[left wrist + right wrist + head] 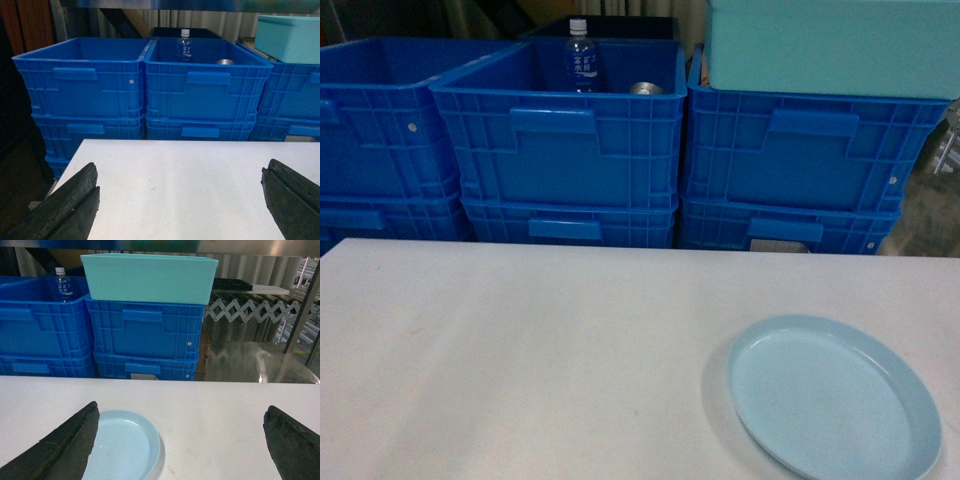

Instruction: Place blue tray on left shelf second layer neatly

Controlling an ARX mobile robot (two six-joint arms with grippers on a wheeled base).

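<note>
Pale blue tray flat on white table, right tool wide apart.

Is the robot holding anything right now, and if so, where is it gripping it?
Nothing is held. Both grippers, left and right, are open and empty; the blue tray lies untouched on the table.

Dark-blue crates are standing stacked across the upper half of the frame, behind a white table. A clear water bottle is standing upright in the middle upper crate — a round metal can is sitting just beside it. A teal box is resting on the crates at upper right.
</note>
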